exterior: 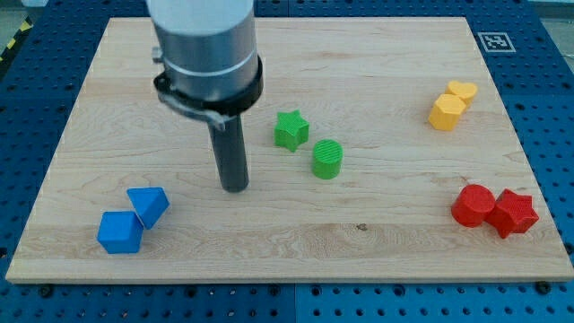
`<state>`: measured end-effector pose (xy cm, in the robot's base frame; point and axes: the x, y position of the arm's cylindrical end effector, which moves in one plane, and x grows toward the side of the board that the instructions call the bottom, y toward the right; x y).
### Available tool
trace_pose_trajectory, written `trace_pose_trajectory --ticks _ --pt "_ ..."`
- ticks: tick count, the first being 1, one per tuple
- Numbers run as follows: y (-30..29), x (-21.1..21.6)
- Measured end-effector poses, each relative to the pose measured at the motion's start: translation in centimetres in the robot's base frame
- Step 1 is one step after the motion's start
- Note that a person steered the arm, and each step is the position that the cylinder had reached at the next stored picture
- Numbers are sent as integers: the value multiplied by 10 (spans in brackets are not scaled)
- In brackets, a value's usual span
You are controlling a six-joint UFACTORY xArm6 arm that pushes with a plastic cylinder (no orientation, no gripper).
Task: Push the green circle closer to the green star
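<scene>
The green circle (327,160) sits near the board's middle, just below and right of the green star (291,130); a narrow gap shows between them. My tip (235,187) rests on the board to the left of both, roughly a hundred pixels left of the circle and slightly lower than it. The arm's grey body rises above the tip toward the view's top.
A blue cube (120,232) and a blue triangular block (149,205) lie at the lower left. A yellow hexagon (447,112) and a yellow heart (463,91) sit at the upper right. Two red blocks (472,205) (514,213) lie at the lower right. The wooden board (377,242) ends near the bottom.
</scene>
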<state>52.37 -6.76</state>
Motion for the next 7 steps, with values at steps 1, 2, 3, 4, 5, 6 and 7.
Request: trace_pose_trajectory --ticks 1,2,3,4,5,6,7 --pt "0 0" --pt "0 0" --pt "10 0" --pt "52 0" --pt "105 0" --pt "139 1" --pt "140 1"
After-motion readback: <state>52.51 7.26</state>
